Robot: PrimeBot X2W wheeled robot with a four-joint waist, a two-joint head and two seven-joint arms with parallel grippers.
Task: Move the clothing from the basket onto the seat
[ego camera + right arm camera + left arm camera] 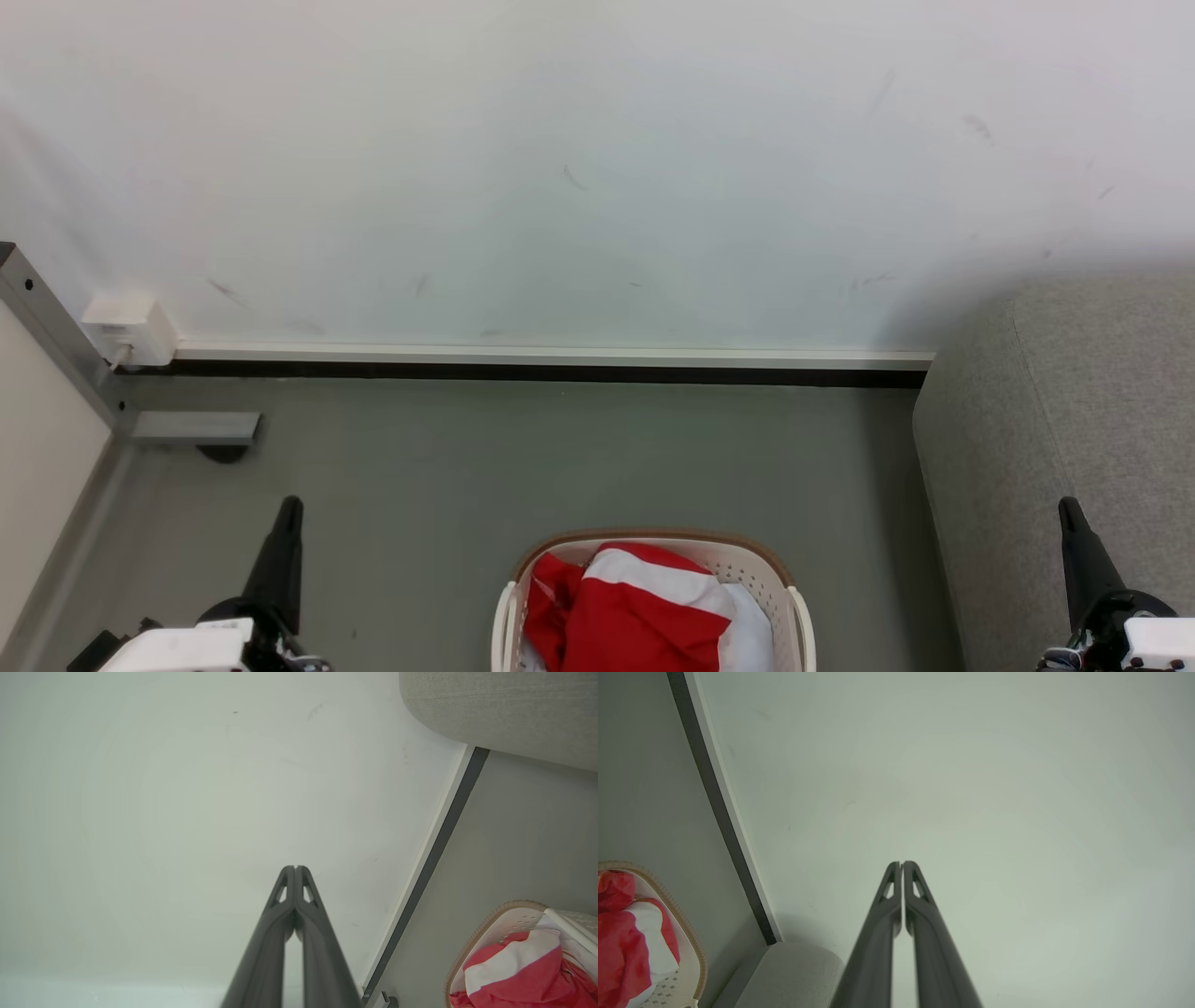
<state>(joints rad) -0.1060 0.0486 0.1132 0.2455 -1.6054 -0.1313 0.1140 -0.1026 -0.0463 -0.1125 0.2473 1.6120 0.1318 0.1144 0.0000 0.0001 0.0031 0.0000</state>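
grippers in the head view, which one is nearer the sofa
The right gripper: shut, it rises against the side of the grey sofa. The left gripper stands over the floor, across the basket from the sofa.

Head view high, down over floor; both wrist views face wall; all share basket, seat.

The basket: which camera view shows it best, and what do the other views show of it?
The head view: the basket sits centred, both sides of its rim and the clothing inside visible, though its near end is cropped. Each wrist view shows one curved part at a bottom corner.
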